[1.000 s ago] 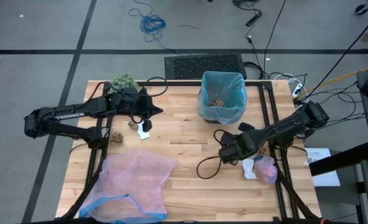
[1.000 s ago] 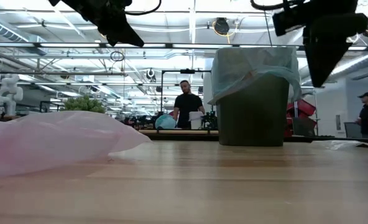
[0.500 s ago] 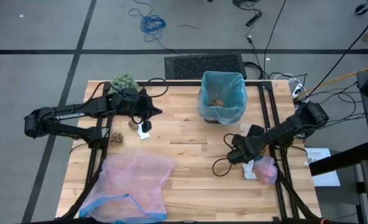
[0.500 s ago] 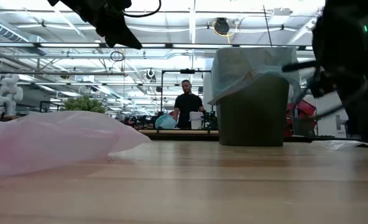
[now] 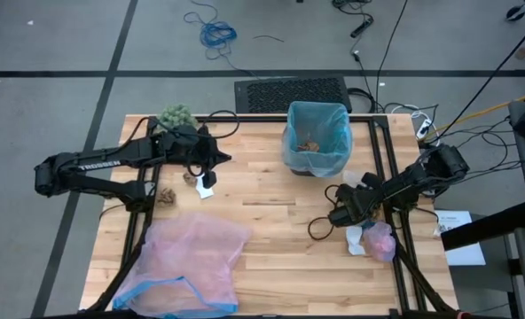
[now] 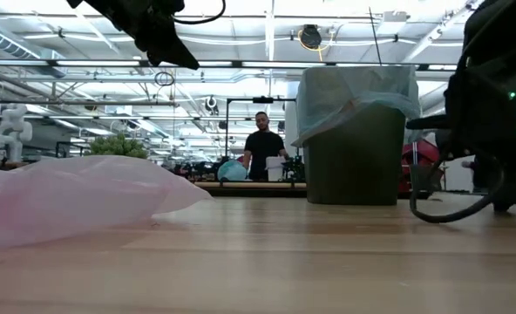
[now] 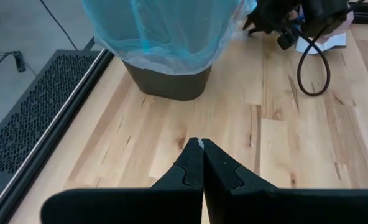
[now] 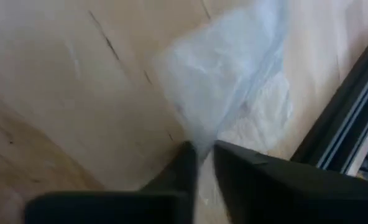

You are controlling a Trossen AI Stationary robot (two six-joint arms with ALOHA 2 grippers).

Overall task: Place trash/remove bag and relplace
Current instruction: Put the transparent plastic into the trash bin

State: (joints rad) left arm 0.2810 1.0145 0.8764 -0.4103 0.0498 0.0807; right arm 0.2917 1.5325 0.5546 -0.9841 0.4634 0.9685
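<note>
Trash, a white paper [image 8: 234,93], lies on the table's [image 5: 271,230] right side, pinched by the right gripper's [image 8: 199,152] nearly closed fingers; only its wrist view shows this. Left gripper [image 7: 202,144] hovers shut, empty.

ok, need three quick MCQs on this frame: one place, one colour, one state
1. Where does the bin stand?
A. far edge of the table, right of centre
B. near left corner
C. on the floor

2. What colour is the liner in the bin?
A. pink
B. light blue
C. black

3. How are the left gripper fingers?
A. wide open
B. shut on a brown scrap
C. shut, holding nothing

Answers:
1. A, the high view shows it by the far edge, right of centre.
2. B, its blue rim folds over the bin's top; the pink bag lies flat near the front left.
3. C, the left wrist view shows the fingers pressed together with nothing between.
</note>
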